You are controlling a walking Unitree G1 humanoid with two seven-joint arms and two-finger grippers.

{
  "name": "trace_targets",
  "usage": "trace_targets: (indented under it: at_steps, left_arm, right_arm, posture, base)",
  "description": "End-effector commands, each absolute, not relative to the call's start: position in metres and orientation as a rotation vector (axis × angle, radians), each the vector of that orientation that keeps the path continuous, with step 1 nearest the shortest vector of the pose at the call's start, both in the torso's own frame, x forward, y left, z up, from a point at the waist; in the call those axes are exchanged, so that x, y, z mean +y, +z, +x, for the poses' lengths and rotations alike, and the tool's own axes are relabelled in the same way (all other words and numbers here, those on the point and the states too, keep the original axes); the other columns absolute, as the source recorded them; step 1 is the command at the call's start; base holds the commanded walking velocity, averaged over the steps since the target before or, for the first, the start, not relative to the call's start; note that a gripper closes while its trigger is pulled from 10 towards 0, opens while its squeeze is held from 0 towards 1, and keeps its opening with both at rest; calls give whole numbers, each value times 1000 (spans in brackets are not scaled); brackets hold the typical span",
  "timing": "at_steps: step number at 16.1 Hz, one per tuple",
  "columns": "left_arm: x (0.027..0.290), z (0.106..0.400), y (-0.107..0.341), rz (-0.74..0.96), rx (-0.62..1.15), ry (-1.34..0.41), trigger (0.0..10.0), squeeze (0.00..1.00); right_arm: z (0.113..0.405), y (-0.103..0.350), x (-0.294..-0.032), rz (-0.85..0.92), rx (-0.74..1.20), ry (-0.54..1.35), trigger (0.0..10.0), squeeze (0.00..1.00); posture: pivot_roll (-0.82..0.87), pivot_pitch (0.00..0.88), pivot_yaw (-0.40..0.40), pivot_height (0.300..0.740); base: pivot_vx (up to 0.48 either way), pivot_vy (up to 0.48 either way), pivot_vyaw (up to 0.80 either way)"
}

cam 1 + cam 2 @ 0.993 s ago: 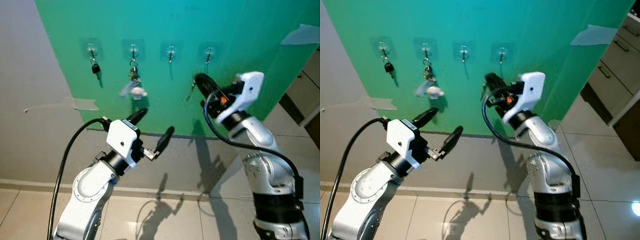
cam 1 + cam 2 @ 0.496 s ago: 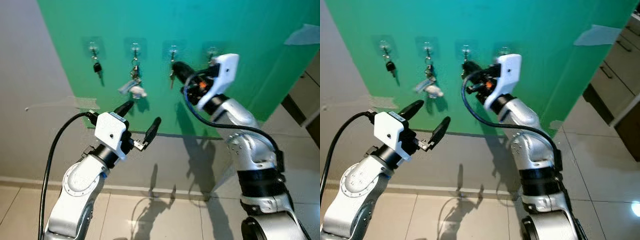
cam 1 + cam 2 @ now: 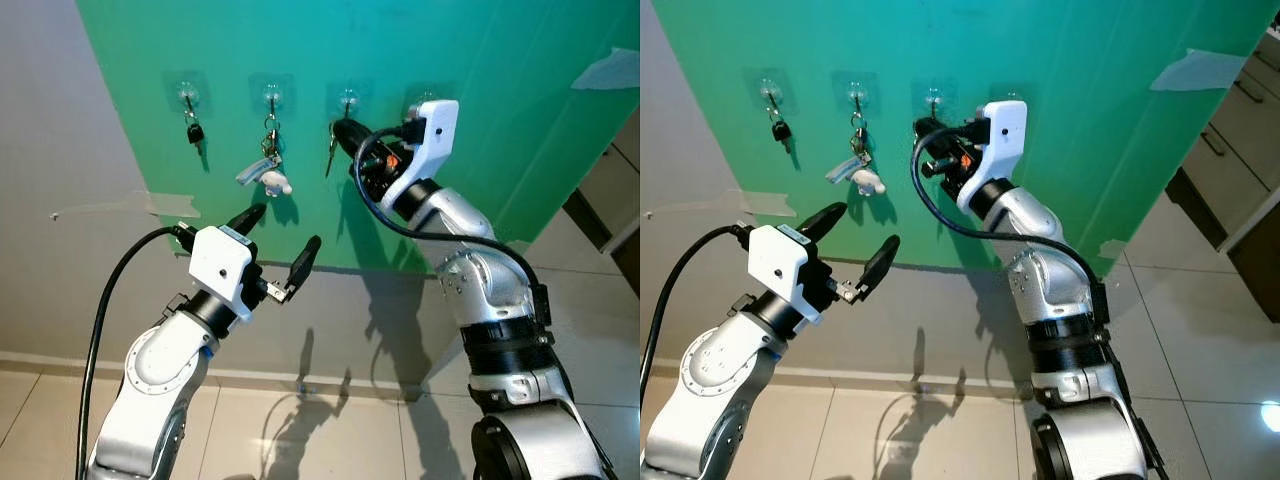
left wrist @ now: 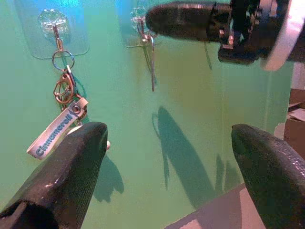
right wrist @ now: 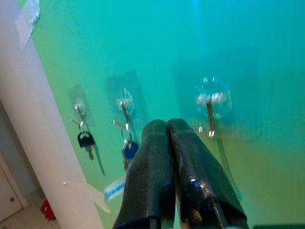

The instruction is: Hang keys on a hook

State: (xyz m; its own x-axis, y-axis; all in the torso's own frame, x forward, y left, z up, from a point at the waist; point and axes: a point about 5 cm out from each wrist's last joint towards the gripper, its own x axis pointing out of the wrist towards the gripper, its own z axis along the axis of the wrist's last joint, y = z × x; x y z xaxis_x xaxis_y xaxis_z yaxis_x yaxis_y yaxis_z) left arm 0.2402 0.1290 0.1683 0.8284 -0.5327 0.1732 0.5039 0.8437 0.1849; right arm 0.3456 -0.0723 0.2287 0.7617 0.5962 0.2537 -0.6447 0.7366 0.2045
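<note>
- Right end effector [image 3: 345, 135], upper centre, fingers pressed together on the key [image 4: 151, 64] at the third hook [image 3: 347, 99]; ring may miss, dropping it.
- Left end effector [image 3: 276, 245] spread, empty.

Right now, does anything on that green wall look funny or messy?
A little. The green sheet has loose bits of tape near its edges, one peeling at the upper right, another on the grey wall. The hooks sit in a tidy row, and the right gripper is up by the third hook, jaws shut.
</note>
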Motion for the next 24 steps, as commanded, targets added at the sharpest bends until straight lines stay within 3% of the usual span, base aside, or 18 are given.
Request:
trace_targets:
  at_steps: [1, 5, 11, 24]
  left_arm:
    - [129, 238, 171, 145, -228, -551, 10000, 0]
    - [126, 238, 172, 140, -228, -563, 10000, 0]
    - [125, 238, 171, 137, -227, -571, 10000, 0]
    - [124, 239, 171, 133, -227, -580, 10000, 0]
  right_arm:
    - [350, 238, -76, 298, -218, 661, 10000, 0]
    - [356, 240, -84, 347, -224, 603, 10000, 0]
    - [354, 224, -76, 296, -134, 663, 10000, 0]
    - [356, 231, -83, 342, -161, 633, 10000, 0]
  posture:
    - [51, 22, -51, 740]
    - [50, 20, -49, 740]
    - [50, 21, -51, 740]
    - [47, 20, -45, 740]
  base:
    - [0, 0, 0]
    - [0, 0, 0]
    - [0, 0, 0]
    - [0, 0, 0]
